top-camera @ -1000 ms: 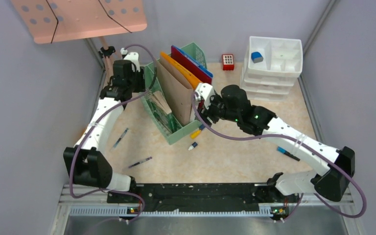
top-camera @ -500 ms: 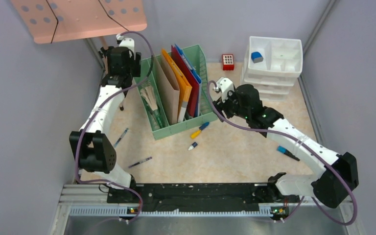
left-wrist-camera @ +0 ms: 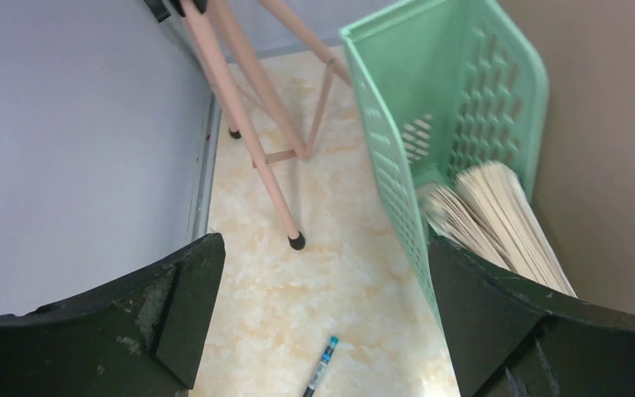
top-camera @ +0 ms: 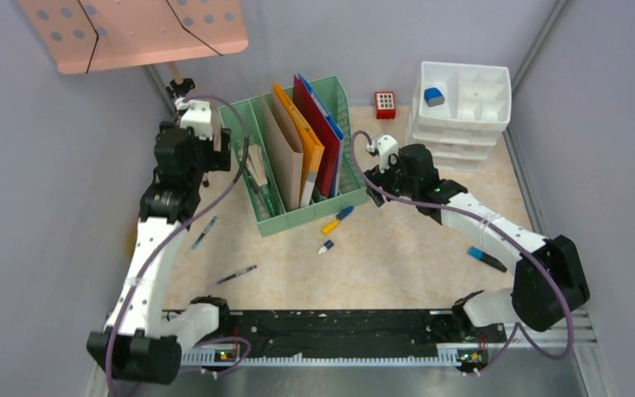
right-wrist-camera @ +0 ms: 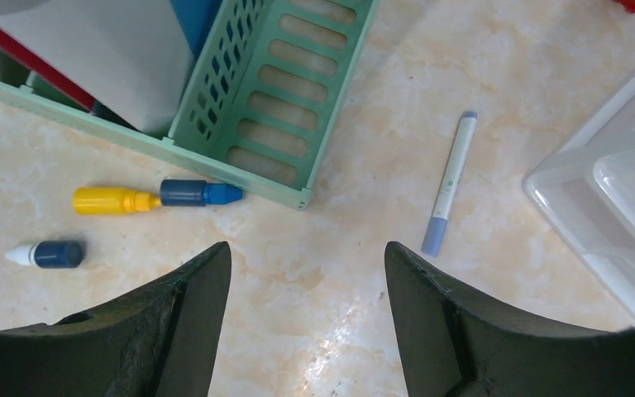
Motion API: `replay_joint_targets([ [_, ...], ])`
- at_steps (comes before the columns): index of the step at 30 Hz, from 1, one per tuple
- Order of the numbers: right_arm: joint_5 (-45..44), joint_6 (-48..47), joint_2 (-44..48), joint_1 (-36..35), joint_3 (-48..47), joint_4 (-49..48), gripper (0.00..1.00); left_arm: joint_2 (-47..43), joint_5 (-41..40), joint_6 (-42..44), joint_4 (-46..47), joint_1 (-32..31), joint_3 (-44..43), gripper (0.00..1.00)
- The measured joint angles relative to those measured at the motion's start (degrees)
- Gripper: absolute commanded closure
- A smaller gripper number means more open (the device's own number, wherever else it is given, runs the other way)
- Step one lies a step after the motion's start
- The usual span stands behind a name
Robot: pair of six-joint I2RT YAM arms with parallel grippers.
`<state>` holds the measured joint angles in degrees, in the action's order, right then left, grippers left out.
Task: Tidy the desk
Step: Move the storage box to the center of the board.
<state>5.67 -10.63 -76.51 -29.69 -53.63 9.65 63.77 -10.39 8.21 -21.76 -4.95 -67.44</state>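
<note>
From above, the beige marbled tabletop (top-camera: 397,273) lies between grey wall panels, with the black-and-silver rail (top-camera: 331,331) along its near edge where both arms are bolted. A green file rack (top-camera: 306,217) stands left of centre toward the far edge, holding brown (top-camera: 285,157), orange (top-camera: 310,153) and red (top-camera: 318,124) folders upright. The left gripper (top-camera: 207,136) hovers beside the rack's left wall, and the right gripper (top-camera: 374,188) is near the rack's right near corner. A white drawer unit (top-camera: 463,124) sits in the far right corner with a red block (top-camera: 385,104) just to its left. A yellow-and-blue marker (top-camera: 336,219) lies against the rack's near wall, a small white-and-blue piece (top-camera: 326,246) is near it, two pens (top-camera: 203,232) (top-camera: 237,274) lie toward the left edge, and a blue-and-black marker (top-camera: 486,259) toward the right edge.

In the left wrist view, the left gripper's fingers (left-wrist-camera: 132,331) are spread wide with only bare tabletop and one pen (left-wrist-camera: 320,376) below the gap. Pink stand legs (left-wrist-camera: 248,132) rise ahead, and the rack's left compartment on the right holds a sheaf of papers (left-wrist-camera: 488,215).

In the right wrist view, the right gripper's fingers (right-wrist-camera: 157,322) are spread and hold nothing. Beyond them are the rack's corner, the yellow-and-blue marker touching its wall, and a white pen with lavender ends (right-wrist-camera: 449,182) lying between the rack and the drawer unit.
</note>
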Motion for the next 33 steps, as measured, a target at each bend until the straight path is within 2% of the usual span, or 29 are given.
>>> replay_joint_targets([
  [6,2.0,1.3,-4.9,1.9,-0.1,-1.6,0.32,-14.4,12.9,8.8,-3.0,-0.1,11.2,0.02],
  [9,3.7,2.2,-7.2,3.2,-0.4,-2.2,0.32,-15.2,19.0,15.3,-6.3,-1.4,17.3,0.02],
  [13,6.6,3.8,-9.6,5.5,-0.9,-3.4,0.33,-12.7,21.6,22.1,-8.5,-6.2,25.6,0.02],
  [17,9.3,4.9,-10.7,7.3,-0.9,-4.0,0.33,-9.9,21.4,26.0,-8.0,-11.2,30.6,0.02],
  [21,10.8,5.6,-11.1,7.9,-0.9,-4.2,0.33,-7.6,19.3,27.4,-2.8,-14.1,32.7,0.02],
  [27,12.2,6.2,-11.5,8.2,-0.9,-4.5,0.33,-5.5,11.7,30.1,8.7,-15.1,37.6,0.01],
  [33,12.6,6.4,-11.6,8.2,-0.9,-4.9,0.33,-0.3,3.5,32.5,15.5,-15.1,37.5,0.01],
])
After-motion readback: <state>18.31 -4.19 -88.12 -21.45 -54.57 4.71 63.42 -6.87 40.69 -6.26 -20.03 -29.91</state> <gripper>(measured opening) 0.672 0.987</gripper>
